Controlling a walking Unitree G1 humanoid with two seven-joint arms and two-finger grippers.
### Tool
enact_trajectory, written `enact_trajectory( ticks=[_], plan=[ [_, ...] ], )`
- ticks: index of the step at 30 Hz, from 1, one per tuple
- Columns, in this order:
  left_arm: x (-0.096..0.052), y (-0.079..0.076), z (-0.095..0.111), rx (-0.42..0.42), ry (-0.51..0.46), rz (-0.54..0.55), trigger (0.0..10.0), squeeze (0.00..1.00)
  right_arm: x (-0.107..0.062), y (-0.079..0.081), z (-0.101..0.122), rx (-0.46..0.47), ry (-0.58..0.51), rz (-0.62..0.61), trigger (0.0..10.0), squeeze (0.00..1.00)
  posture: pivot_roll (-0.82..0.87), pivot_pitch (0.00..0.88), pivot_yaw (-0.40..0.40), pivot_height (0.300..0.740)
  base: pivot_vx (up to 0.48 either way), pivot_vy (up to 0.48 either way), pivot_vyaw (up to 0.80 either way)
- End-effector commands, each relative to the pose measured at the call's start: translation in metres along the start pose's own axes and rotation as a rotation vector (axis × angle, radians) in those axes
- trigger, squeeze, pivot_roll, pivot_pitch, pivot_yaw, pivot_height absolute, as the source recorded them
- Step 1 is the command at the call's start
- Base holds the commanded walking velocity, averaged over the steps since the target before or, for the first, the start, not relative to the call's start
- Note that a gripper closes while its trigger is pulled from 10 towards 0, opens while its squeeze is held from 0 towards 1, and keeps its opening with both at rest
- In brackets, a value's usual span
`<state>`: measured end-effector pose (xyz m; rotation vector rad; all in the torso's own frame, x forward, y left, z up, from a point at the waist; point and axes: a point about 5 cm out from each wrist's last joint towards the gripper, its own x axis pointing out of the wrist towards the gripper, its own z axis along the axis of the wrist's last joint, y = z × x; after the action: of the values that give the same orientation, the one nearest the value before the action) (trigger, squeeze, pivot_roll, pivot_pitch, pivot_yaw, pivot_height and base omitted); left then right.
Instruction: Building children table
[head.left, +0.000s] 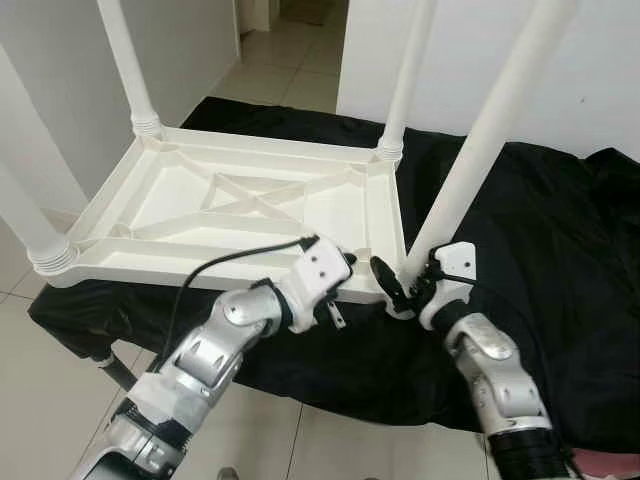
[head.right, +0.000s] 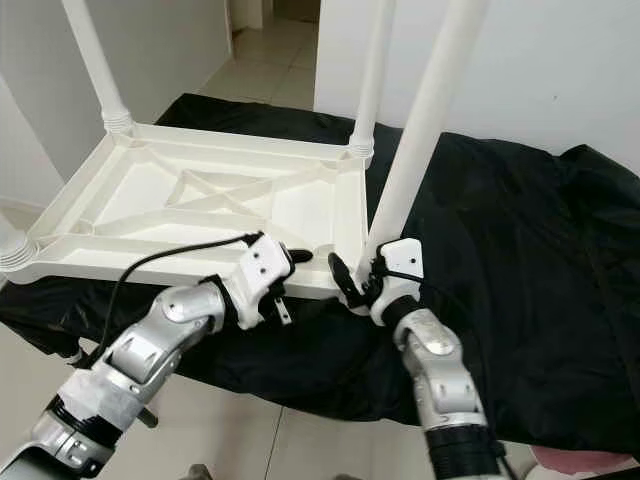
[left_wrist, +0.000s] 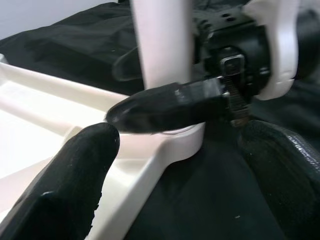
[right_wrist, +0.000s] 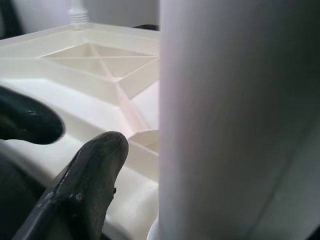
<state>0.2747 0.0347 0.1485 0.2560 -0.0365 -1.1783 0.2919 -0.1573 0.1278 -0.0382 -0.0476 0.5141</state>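
A white plastic children's table (head.left: 120, 262) lies upside down on a black cloth (head.left: 560, 260), with white legs standing up from its corners. My right gripper (head.left: 404, 281) is at the foot of the near-right leg (head.left: 470, 160), open around it; one finger (left_wrist: 165, 107) lies across the leg's front and the other is hidden behind it. That leg leans toward me. My left gripper (head.left: 350, 274) is open at the table's near-right corner (left_wrist: 175, 145), one finger (left_wrist: 75, 175) on the rim and the other over the cloth.
The far-left leg (head.left: 125, 60), the far-right leg (head.left: 410, 70) and the near-left leg (head.left: 20, 220) rise into my working space. The cloth-covered surface ends just below my arms, above a tiled floor (head.left: 40, 400). White walls and a doorway lie behind.
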Motion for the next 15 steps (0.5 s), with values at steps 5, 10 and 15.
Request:
enact_trajectory(
  ticks=[5,10,15],
  plan=[
    [0.002,-0.014,-0.001,0.008,0.014,-0.133,10.0,0.0,0.004,-0.013,-0.001,-0.036,0.013,0.105,10.0,0.0,-0.04,0.0,-0.038,0.74,0.0,0.0,0.0],
    [0.0,-0.015,-0.002,0.007,0.021,-0.138,10.0,0.0,0.004,-0.022,-0.004,-0.05,0.032,0.13,0.0,0.0,-0.04,0.0,-0.033,0.74,0.0,0.0,0.0],
    [-0.001,-0.013,-0.002,0.01,0.026,-0.132,10.0,0.0,0.002,-0.025,-0.007,-0.047,0.033,0.157,0.0,0.0,-0.04,0.0,-0.033,0.74,0.0,0.0,0.0]
  ],
)
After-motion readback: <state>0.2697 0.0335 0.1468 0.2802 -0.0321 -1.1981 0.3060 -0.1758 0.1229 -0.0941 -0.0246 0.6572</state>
